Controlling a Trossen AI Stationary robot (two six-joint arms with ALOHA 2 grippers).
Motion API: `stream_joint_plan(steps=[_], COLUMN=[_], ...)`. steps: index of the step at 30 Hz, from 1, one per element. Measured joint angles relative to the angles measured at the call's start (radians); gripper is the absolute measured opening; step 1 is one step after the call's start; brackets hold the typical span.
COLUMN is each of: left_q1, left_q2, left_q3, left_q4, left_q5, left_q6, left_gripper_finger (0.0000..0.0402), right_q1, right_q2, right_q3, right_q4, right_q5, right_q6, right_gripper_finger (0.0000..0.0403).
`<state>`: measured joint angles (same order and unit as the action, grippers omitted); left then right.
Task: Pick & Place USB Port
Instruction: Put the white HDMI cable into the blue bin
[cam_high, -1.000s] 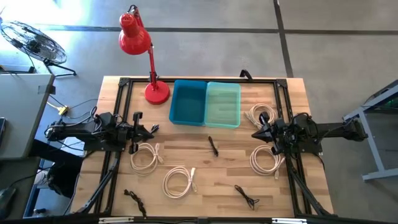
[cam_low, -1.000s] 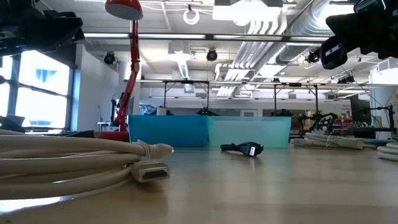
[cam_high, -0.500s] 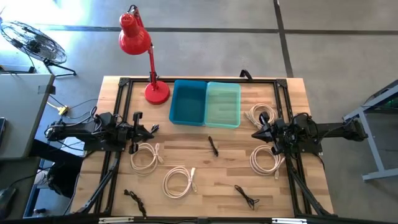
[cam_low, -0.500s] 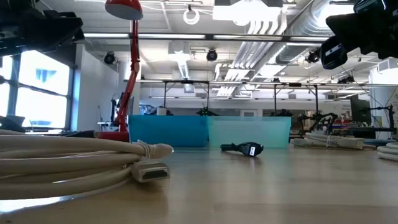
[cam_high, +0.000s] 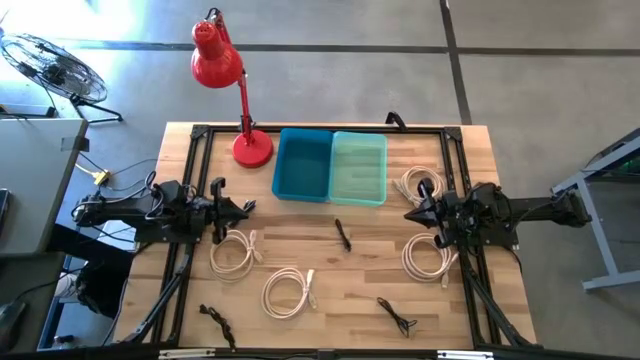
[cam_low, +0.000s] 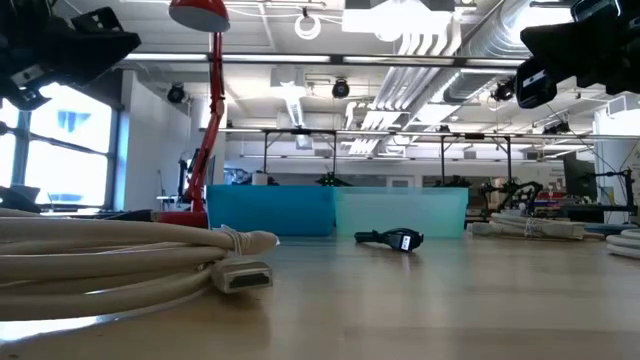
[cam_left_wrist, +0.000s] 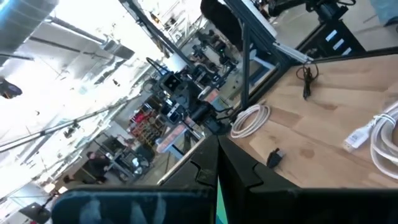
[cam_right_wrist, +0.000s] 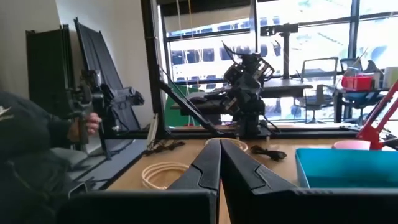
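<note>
Left gripper (cam_high: 246, 207) had shifted slightly, fingers pressed together; right gripper (cam_high: 410, 215) likewise closed, unmoved, coiled cables (cam_high: 234, 251) lying below.

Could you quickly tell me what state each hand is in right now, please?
Left hand: closed, holding nothing.
Right hand: closed, holding nothing.

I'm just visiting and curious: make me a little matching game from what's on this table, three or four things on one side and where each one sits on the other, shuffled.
Things:
1. red desk lamp
2. blue bin
3. pale green bin
4. left gripper

Places:
A. above a coiled white cable on the left side, shut
B. far left corner of the table
C. touching the blue bin, on the right arm's side
D. next to the lamp's base

Pairs: 1-B, 2-D, 3-C, 4-A
</note>
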<state>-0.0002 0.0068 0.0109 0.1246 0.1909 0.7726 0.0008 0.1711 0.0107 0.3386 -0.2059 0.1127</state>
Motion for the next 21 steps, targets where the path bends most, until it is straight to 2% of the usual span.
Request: stream_joint_plan(steps=[5,9,14,19,21], left_q1=[0.0,0.0,0.0,0.0,0.0], left_q2=[0.0,0.0,0.0,0.0,0.0], left_q3=[0.0,0.007,0.019,0.02,0.02], left_q4=[0.001,0.004,0.001,0.003,-0.014], left_q5=[0.028,-0.024,-0.023,-0.073,-0.078], left_q6=[-0.117,-0.123,-0.123,-0.089,-0.096], left_gripper_finger=[0.0001,0.0001,0.0001,0.0001,0.0001], right_q1=[0.0,0.0,0.0,0.0,-0.001], right_q2=[0.0,0.0,0.0,0.0,0.0], right_q3=[0.0,0.0,0.0,0.0,0.0], right_q4=[0.042,0.044,0.042,0.041,0.049], right_q5=[0.003,-0.011,-0.002,0.146,0.15], right_q6=[-0.005,-0.037,-0.097,-0.191,-0.227], right_gripper_finger=[0.0,0.0,0.0,0.0,0.0])
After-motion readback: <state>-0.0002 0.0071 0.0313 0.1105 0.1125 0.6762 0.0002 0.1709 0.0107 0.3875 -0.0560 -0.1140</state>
